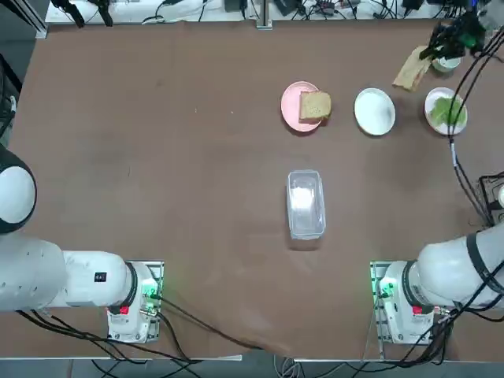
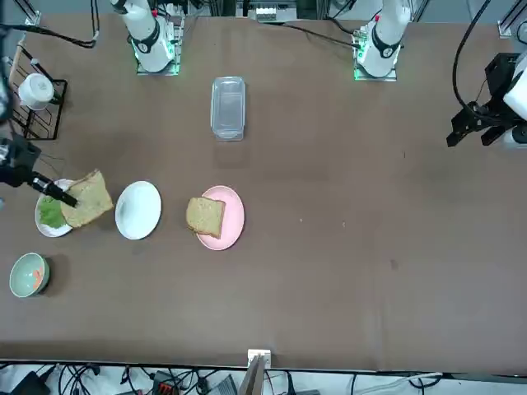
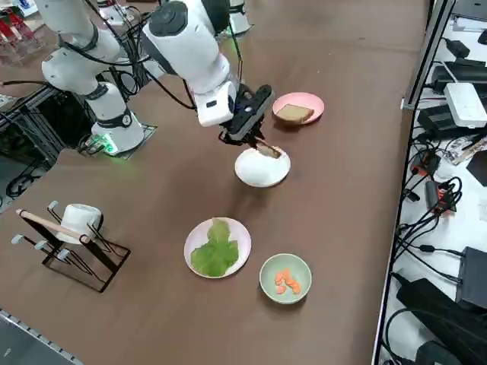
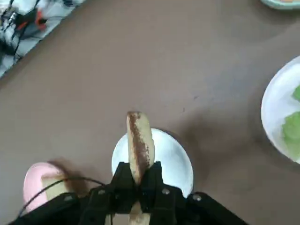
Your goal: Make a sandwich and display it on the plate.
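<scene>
— One bread slice (image 4: 138, 140) is seen clamped edge-on between the fingers of the right gripper (image 4: 137, 174), which is closed tight on it and held up above the table (image 1: 157, 157).

— And the white plate (image 1: 374, 111)?

— It is seen bare, in the middle of a row of three plates at the far right part of the table. In the wrist view it lies directly beyond the raised slice.

— What is found on either side of it?

— A pink plate (image 1: 294, 106) is set toward the table's middle, with a second bread slice (image 1: 315, 105) lying on its edge nearest the white plate. On the outer side a lettuce leaf (image 3: 216, 249) is spread over a third plate (image 3: 194, 239).

— Anything else worth noting?

— A small green bowl (image 3: 285, 278) with orange pieces in it is placed near the lettuce plate. A clear lidded container (image 1: 305, 203) is left mid-table, well apart from the plates. A mug (image 3: 74, 219) is hung on a wire rack (image 3: 72, 255) at the table's right edge.
</scene>
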